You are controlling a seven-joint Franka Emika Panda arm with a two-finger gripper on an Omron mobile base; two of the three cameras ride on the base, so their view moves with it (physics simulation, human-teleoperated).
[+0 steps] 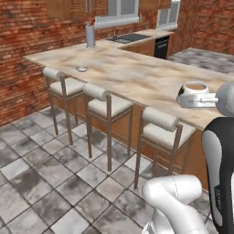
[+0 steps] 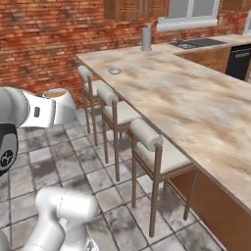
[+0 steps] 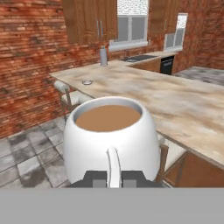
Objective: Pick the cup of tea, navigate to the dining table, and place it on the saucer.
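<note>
Right up close, the gripper (image 3: 114,178) is clenched on the cup of tea (image 3: 109,138): in the hand view its two dark tips pinch the small handle at the bottom centre of the frame, and the brown tea sits level inside the white bowl. That grip is plain only from the hand camera; from the left base view the cup of tea (image 1: 194,91) hangs in the air at the right edge, held by the gripper (image 1: 197,99) in front of the dining table (image 1: 151,77), and from the right base view the cup (image 2: 59,104) is at the left edge, over the tiled floor (image 2: 44,171).

Just beyond, three stools (image 1: 103,103) stand in a row along the table's near side. Farther along the marbled top, toward the upper left of the left base view, lies the saucer (image 1: 82,69), well apart from the cup; it is a small pale disc in the right base view (image 2: 114,71) and the hand view (image 3: 87,82). Past it a grey cylinder (image 1: 90,35) stands at the far corner, then a sink (image 1: 129,38) under a window (image 1: 119,9).
</note>
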